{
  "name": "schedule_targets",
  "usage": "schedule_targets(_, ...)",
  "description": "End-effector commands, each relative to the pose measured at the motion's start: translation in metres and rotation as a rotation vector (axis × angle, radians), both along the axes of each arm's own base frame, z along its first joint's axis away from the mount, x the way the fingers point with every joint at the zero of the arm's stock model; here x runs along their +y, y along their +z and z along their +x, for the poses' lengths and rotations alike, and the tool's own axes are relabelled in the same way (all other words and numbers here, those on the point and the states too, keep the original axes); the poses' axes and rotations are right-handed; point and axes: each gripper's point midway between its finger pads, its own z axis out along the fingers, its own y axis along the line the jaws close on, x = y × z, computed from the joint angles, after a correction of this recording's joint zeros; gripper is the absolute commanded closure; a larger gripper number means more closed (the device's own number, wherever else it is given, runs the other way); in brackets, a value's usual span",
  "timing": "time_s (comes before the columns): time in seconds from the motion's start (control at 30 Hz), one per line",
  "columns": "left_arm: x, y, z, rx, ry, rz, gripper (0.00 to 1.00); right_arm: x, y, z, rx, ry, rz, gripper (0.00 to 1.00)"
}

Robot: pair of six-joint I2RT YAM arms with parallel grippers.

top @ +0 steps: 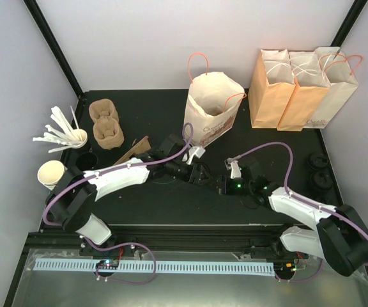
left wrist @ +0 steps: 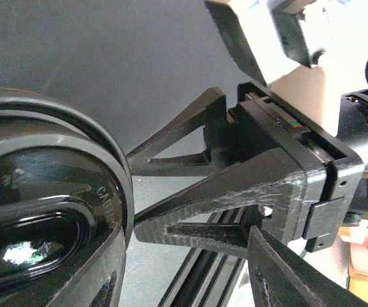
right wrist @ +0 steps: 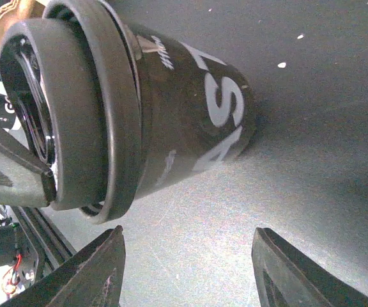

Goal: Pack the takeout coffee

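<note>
The takeout coffee [right wrist: 190, 109] is a small black paper cup with white lettering and a black lid [left wrist: 43, 211]. It stands on the dark table between my two arms. My right gripper [right wrist: 187, 256] is open just short of the cup, with nothing between its fingers; one fingertip is close to the lid rim. In the left wrist view its fingers [left wrist: 235, 192] point at the lid. My left gripper [left wrist: 184, 281] is open over the cup, one finger lying at the lid's top. In the top view both grippers meet at mid-table, left gripper [top: 200, 171] and right gripper [top: 222, 185].
An open paper bag [top: 213, 115] stands just behind the grippers. Three more bags [top: 299, 89] line the back right. Cup carriers [top: 106, 121], a cup of utensils [top: 75, 135], white cups [top: 51, 174] sit at the left, loose black lids [top: 318, 173] at the right edge.
</note>
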Motion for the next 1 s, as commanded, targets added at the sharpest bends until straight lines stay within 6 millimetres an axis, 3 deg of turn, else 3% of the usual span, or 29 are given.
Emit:
schedule_targets(0.0, -0.006, 0.011, -0.001, -0.017, -0.025, -0.014, 0.45, -0.010, 0.007, 0.004, -0.071, -0.038, -0.029, 0.42)
schedule_targets(0.23, -0.009, 0.020, 0.010, -0.041, 0.008, -0.011, 0.45, -0.024, 0.028, 0.010, -0.130, -0.059, -0.117, 0.41)
schedule_targets(0.63, 0.003, 0.050, 0.019, -0.109, 0.071, 0.007, 0.42, -0.016, 0.058, 0.021, -0.162, -0.013, -0.139, 0.41)
schedule_targets(0.73, 0.017, 0.060, 0.021, -0.146, 0.125, 0.037, 0.42, -0.014, 0.061, 0.024, -0.166, -0.009, -0.142, 0.41)
schedule_targets(0.97, 0.077, 0.068, 0.045, -0.197, 0.357, 0.041, 0.51, 0.004, 0.072, 0.039, -0.142, 0.012, -0.113, 0.41)
